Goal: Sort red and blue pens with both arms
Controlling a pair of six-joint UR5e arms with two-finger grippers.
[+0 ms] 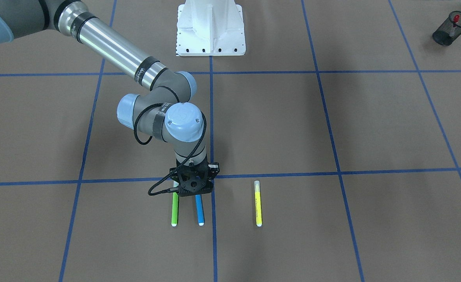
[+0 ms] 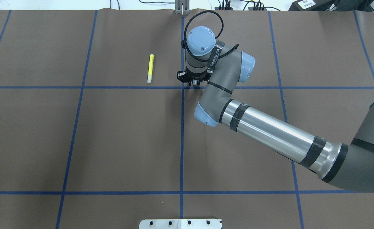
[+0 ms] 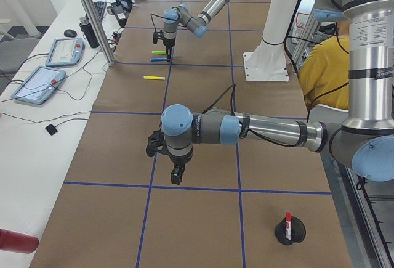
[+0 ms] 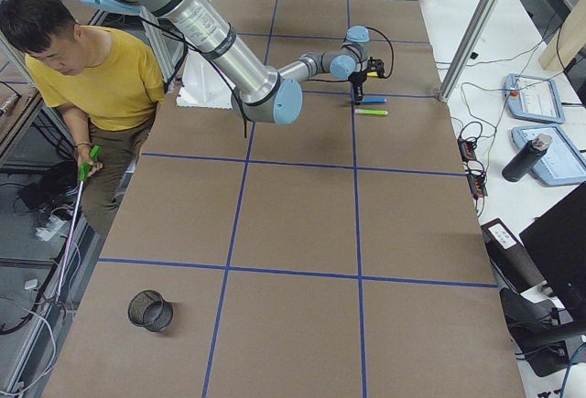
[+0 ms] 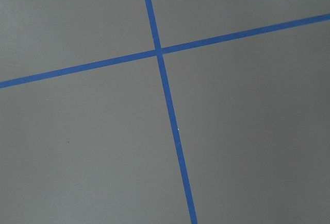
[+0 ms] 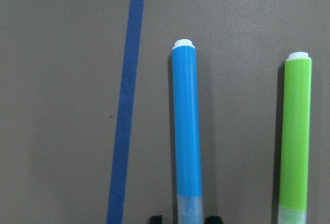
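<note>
Right gripper [image 1: 195, 190] poised over blue marker [image 6: 186, 126]
Jaws apart astride its capped end; the barrel lies square to their closing line.

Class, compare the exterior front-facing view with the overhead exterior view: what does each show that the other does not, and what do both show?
Only front-facing: the blue marker and green marker lying side by side, reaching out from under the right gripper, and a black mesh cup holding a red-capped pen in a corner. Only overhead: cables along the table's far edge; there the arm's wrist hides both those markers. Both: the yellow marker, the right arm, the blue tape grid and the white base plate.
</note>
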